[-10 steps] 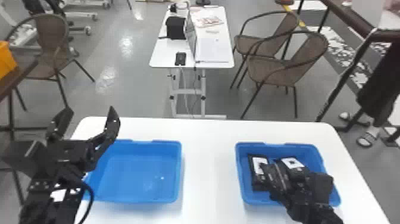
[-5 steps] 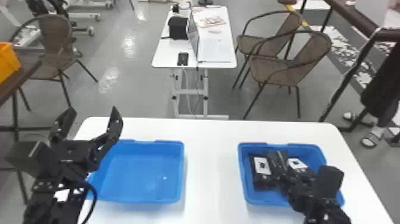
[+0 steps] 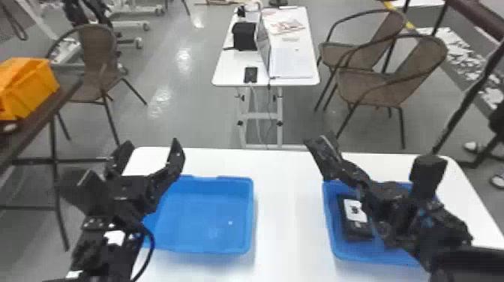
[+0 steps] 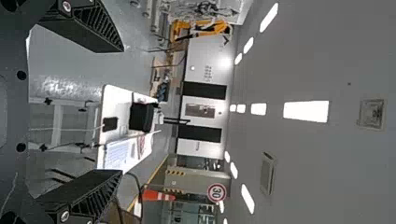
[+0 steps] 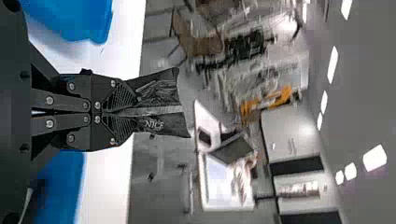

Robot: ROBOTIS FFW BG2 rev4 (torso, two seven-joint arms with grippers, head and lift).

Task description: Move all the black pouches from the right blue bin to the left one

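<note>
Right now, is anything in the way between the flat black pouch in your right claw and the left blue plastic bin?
Nothing visible stands between the flat black pouch in the right claw and the left blue plastic bin. The open left claw hangs by that bin's left side, though.

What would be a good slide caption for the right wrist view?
The right gripper grips a black pouch, with blue bins and the white table beyond.
</note>
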